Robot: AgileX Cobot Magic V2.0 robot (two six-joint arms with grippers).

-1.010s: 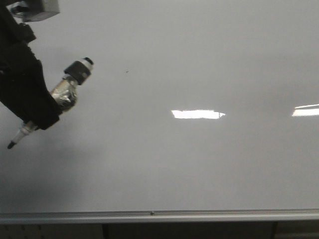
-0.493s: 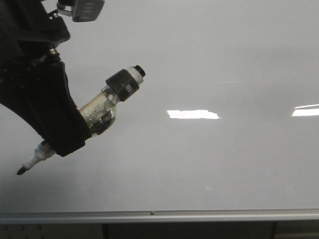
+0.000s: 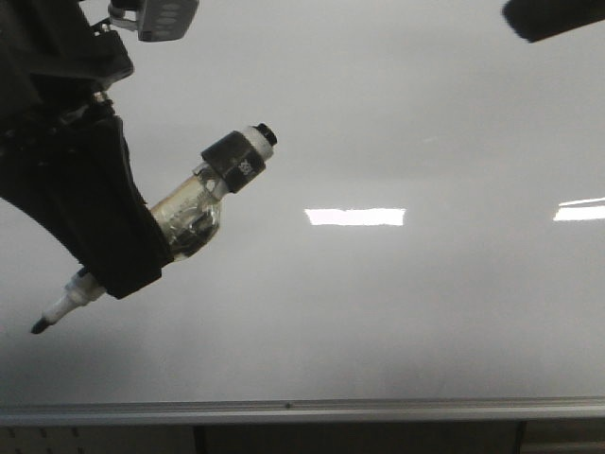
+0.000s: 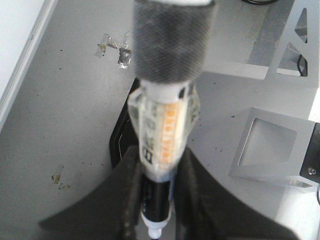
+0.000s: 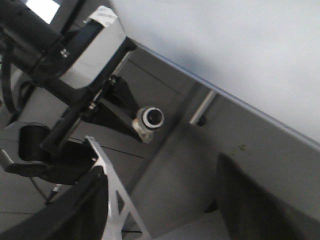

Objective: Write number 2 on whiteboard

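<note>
At about 9 o'clock in your front view, the black left hand point(image 3: 95, 255) is clamped around a tape-wrapped marker pen with a black cap end and a white nib collar point(image 3: 203, 199). The pen lies slanted: its dark tip points toward 7 o'clock and its capped end toward 1 o'clock. Your left wrist view shows the same grip, with both dark fingers point(image 4: 129, 190) pressed against the pen's barrel point(image 4: 167, 125).

Behind it, the large glossy pale grey whiteboard with a silver bottom rail point(image 3: 378, 312) fills the view, with bright rectangular light reflections near centre and at 3 o'clock. You can see no drawn "2" on the visible board surface, and whether the pen's tip touches the board cannot be told.

At 1 o'clock, only a dark edge of the right arm point(image 3: 553, 17) enters. In your right wrist view, the right hand's point(image 5: 160, 210) two dark fingers stand well apart with nothing between them.
</note>
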